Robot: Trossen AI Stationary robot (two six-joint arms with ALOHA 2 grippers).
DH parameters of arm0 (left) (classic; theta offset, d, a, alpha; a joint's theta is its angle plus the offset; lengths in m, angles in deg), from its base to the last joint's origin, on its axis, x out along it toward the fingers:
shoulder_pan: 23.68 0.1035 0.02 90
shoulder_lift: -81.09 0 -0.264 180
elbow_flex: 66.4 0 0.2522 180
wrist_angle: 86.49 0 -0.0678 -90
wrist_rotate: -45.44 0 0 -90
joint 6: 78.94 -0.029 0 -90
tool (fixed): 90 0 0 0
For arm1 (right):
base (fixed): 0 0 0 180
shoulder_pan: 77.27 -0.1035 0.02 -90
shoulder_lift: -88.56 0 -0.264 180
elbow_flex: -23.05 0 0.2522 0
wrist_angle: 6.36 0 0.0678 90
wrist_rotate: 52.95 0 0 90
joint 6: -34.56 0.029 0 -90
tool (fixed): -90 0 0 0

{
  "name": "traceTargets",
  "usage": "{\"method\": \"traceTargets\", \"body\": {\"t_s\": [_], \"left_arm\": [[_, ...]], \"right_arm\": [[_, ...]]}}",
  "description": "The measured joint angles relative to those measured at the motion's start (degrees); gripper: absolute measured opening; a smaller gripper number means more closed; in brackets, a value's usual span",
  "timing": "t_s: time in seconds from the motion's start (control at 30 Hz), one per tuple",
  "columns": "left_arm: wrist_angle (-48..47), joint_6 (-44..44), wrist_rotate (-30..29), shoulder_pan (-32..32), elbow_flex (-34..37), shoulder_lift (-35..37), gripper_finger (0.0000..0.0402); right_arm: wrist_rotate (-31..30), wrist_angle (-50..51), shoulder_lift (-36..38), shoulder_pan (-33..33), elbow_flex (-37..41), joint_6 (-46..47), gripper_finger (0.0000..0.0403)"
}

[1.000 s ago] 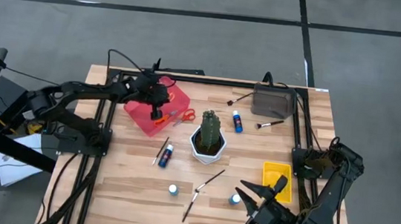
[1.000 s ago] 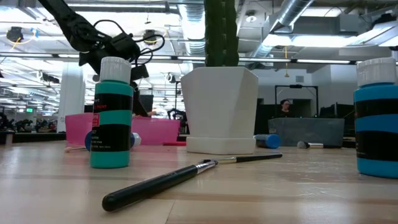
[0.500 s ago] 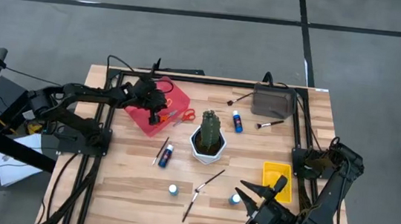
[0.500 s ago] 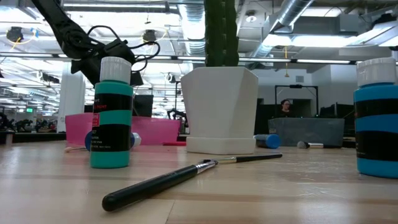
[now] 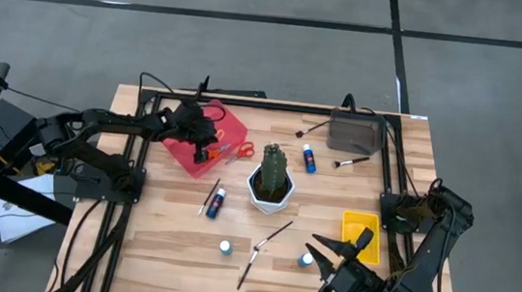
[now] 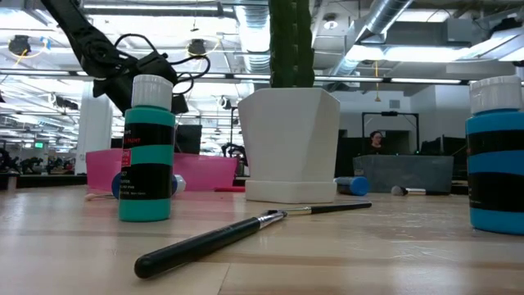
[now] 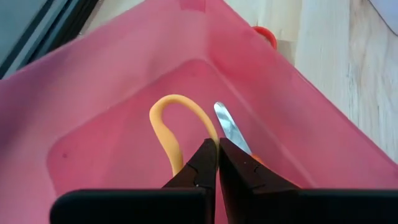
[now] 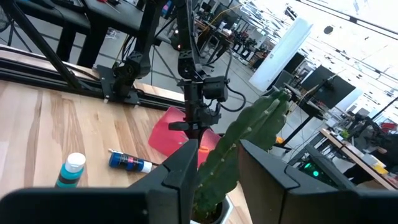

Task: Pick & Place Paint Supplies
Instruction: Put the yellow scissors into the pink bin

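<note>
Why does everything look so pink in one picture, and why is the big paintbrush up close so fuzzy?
Left wrist view: the camera peers into the pink bin, whose walls fill the frame. Low view: the paintbrush lies close to the lens, so its handle blurs; the ceiling lights glare behind.

scissors partly hidden behind shut jaws, right-hand paint bottle cut by frame edge

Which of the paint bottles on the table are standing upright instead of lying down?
The two bottles at the near edge: one left of the dark paintbrush, one right of it. The other two lie on their sides.
</note>
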Motion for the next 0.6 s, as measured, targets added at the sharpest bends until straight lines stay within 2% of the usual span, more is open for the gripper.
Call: {"method": "traceTargets", "body": {"t_s": [0.6], "left_arm": [[-1.4, 1.3, 1.2, -0.1, 1.0, 0.0, 0.0004]], "right_arm": [[0.5, 0.0, 0.0, -0.2, 0.0, 0.0, 0.0108]]}}
